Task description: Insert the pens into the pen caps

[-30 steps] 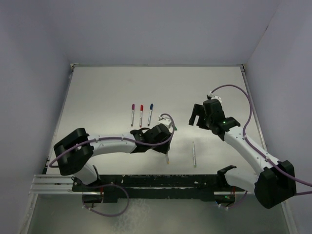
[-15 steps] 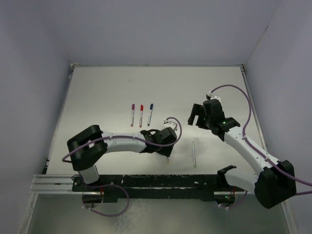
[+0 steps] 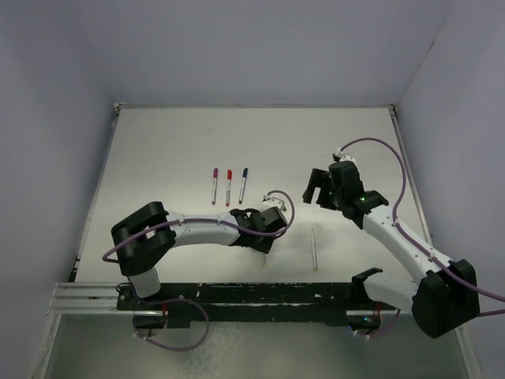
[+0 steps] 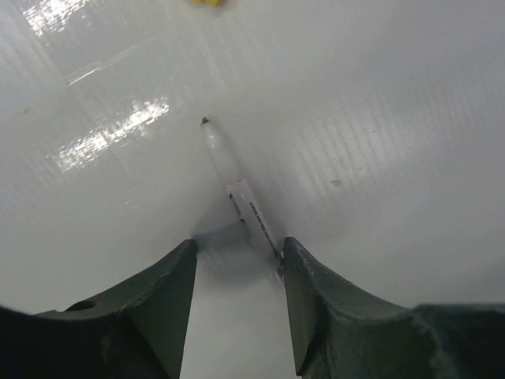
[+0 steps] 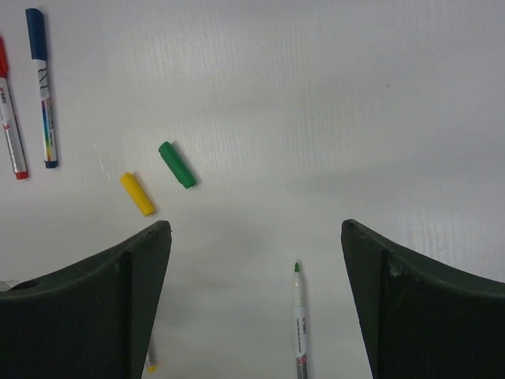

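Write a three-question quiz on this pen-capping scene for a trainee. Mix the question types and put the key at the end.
1. True or false: the green cap and the yellow cap lie loose, on no pen.
2. Multiple choice: how many capped pens lie in a row in the top view? A two, B three, C five.
3. Fill in: the ___ hand has an uncapped pen between its open fingers.
Key: 1 true. 2 B: purple, red and blue. 3 left: the left hand straddles it, while the right hand is open and holds nothing.
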Controlling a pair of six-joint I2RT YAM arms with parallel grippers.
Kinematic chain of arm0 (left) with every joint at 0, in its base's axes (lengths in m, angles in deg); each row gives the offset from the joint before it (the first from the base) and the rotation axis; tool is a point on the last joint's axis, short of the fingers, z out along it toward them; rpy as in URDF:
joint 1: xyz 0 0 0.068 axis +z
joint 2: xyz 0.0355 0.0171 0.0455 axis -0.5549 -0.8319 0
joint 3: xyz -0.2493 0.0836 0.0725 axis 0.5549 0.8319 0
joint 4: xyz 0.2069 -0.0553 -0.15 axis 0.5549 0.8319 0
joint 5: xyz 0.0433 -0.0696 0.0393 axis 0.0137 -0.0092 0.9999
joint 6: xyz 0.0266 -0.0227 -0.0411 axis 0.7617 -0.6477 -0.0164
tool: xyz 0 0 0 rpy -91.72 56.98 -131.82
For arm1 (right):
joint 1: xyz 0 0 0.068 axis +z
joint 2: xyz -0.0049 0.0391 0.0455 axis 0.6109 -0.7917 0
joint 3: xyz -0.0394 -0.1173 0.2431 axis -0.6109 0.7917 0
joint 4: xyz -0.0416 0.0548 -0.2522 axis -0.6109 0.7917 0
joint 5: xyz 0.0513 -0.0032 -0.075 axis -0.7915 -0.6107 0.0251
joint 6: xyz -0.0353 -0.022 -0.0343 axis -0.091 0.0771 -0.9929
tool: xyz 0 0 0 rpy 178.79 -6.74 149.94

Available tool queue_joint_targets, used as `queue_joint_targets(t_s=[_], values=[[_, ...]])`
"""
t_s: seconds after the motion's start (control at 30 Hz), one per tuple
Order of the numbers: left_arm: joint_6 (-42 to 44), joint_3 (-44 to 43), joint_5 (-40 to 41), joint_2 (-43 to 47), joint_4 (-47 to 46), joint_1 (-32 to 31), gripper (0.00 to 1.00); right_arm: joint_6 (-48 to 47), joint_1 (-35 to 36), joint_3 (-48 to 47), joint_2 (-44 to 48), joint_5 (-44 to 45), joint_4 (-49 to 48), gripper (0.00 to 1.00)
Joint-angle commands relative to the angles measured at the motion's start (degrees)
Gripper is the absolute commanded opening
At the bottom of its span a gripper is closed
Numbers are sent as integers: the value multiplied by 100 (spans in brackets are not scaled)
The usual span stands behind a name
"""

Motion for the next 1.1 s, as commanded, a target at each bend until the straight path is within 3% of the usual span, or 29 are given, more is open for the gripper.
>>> queue_joint_targets(t_s=[0.0, 0.17, 0.8, 1.07], values=[[-47, 16, 105, -249, 1383, -31, 51, -19, -20, -59, 214, -120, -166, 90], [-164, 149, 53, -262, 1612, -36, 49, -18, -20, -68, 230, -154, -166, 90], [-445, 669, -142, -300, 1518, -35, 23, -18, -20, -59, 133, -270, -308, 88], [-643, 1019, -329, -450, 1537, -128, 22, -86, -20, -167, 56, -377, -426, 88]])
